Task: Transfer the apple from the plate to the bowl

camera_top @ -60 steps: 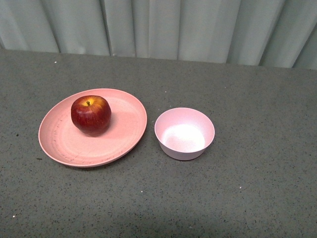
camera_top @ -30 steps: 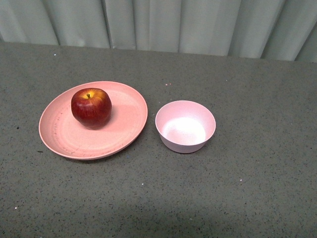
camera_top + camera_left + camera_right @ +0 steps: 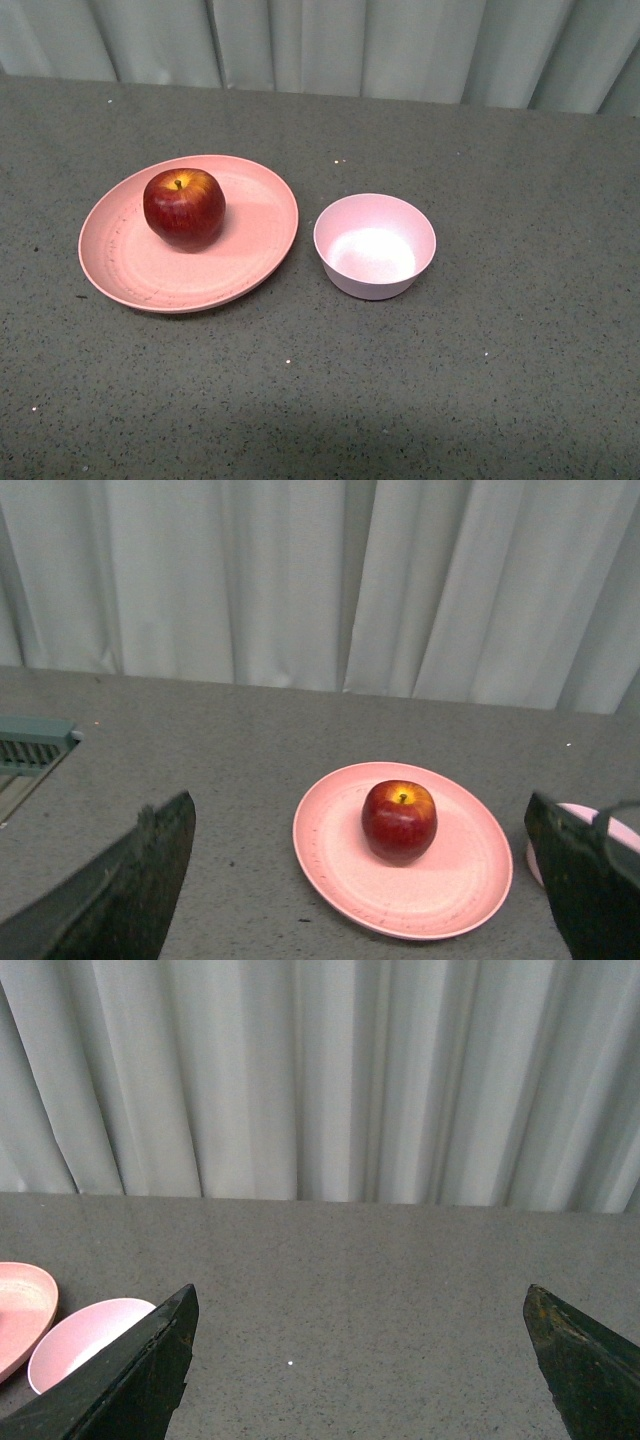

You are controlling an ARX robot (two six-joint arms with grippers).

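The dark-red apple (image 3: 184, 207) with a yellow patch at its stem sits on the wide salmon-pink plate (image 3: 240, 270). The small pale pink bowl (image 3: 375, 246) stands empty just right of the plate. Neither arm shows in the front view. In the left wrist view my left gripper (image 3: 365, 865) is open and empty, its dark fingers (image 3: 150, 880) spread wide, with the apple (image 3: 399, 821) and the plate (image 3: 340, 865) ahead between them and the bowl's edge (image 3: 585, 815) behind one finger. My right gripper (image 3: 360, 1345) is open and empty over bare table, with the bowl (image 3: 75, 1345) and the plate's edge (image 3: 20, 1305) off to one side.
A grey speckled table (image 3: 520, 380) carries everything. Pale curtains (image 3: 320, 45) hang along its far edge. A green slatted thing (image 3: 35, 745) lies at the table's edge in the left wrist view.
In the front view the plate, apple and bowl have shifted upward in the picture; the camera's view has tilted. Nothing has been touched.
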